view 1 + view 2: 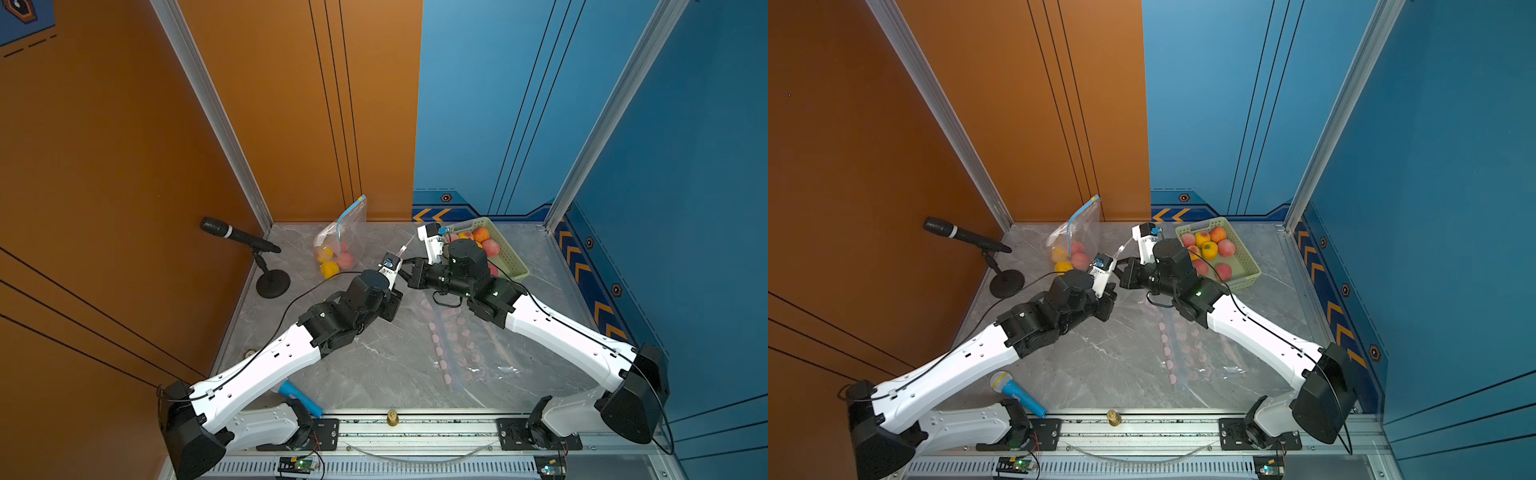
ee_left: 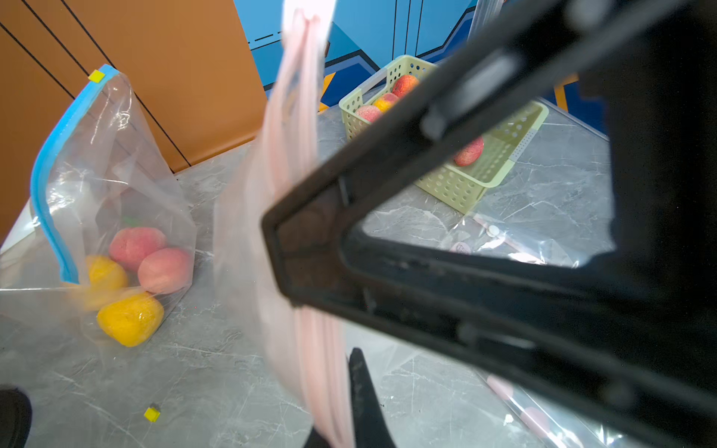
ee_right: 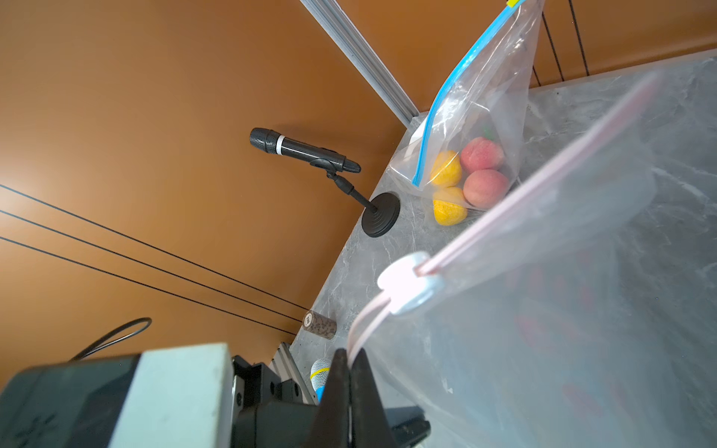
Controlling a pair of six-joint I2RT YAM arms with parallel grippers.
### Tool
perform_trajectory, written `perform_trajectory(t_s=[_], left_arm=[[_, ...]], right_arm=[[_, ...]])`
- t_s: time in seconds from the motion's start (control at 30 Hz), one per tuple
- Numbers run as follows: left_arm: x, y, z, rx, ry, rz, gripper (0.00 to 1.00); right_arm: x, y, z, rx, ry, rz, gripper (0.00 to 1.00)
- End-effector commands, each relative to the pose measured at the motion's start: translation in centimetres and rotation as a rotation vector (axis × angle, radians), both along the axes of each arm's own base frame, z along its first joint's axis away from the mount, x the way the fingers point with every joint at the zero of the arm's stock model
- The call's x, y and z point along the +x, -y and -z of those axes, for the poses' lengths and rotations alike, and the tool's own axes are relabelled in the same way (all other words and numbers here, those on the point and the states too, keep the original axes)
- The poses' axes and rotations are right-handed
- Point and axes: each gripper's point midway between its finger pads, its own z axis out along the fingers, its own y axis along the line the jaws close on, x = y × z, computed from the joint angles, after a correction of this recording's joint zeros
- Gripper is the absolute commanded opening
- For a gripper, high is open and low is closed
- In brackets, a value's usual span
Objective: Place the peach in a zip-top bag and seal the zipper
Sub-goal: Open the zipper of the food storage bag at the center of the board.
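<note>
Peaches [image 1: 1226, 248]: loose in green basket [image 1: 1246, 279] at far right of table; more inside standing blue-zipped bag [image 1: 1086, 226].
Pink-zipped bag [image 3: 543, 310]: raised between the arms, white slider [image 3: 407, 283] on its strip.
Right gripper [image 3: 350, 364]: clenched on that strip.
Left gripper [image 2: 343, 384]: strip against one finger, grip unclear.

Both your arms stretch forward and inward, so the wrists nearly touch. Your right gripper [image 3: 349, 372] has its fingers pressed together on the rim of the bag [image 3: 543, 291]. Your left gripper [image 2: 341, 421], just beside it, pinches the same rim.
</note>
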Motion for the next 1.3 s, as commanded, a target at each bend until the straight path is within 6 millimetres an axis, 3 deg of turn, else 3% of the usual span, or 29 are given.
perform_trajectory(t_s=[0.0, 0.07, 0.1, 0.2, 0.33, 0.53, 0.7, 1.03, 1.27], left_arm=[[-1.2, -0.3, -1.6, -0.071, 0.025, 0.072, 0.28], [-1.9, -1.1, -2.1, -0.142, 0.029, 0.108, 0.45], [-2.0, -1.6, -2.6, -0.183, 0.039, 0.113, 0.48], [-2.2, -3.6, -4.3, -0.293, 0.089, 0.094, 0.5], [-1.8, -5.1, -4.8, -0.288, 0.127, 0.059, 0.49], [-1.0, -2.5, -7.0, -0.335, 0.193, 0.122, 0.67], [-0.7, -0.3, -7.6, -0.354, 0.196, 0.174, 0.76], [-0.4, 0.3, -7.4, -0.365, 0.188, 0.172, 0.77], [-0.1, 0.3, -7.1, -0.37, 0.175, 0.161, 0.7]], right_arm=[[0.4, 1.4, -2.4, 0.002, 0.049, 0.025, 0.0], [0.3, 2.3, -2.6, -0.008, 0.048, 0.028, 0.0], [0.3, 2.6, -2.7, -0.009, 0.044, 0.024, 0.0], [-0.5, 2.9, -3.0, -0.002, 0.029, -0.009, 0.0], [-1.2, 3.3, -3.3, -0.01, 0.025, -0.011, 0.0], [-0.9, 4.0, -3.4, -0.027, 0.034, 0.026, 0.0], [-0.8, 3.9, -3.0, -0.053, 0.044, 0.043, 0.0], [-1.0, 3.9, -3.3, -0.069, 0.065, 0.051, 0.0], [-1.3, 3.7, -3.4, -0.071, 0.068, 0.041, 0.0]])
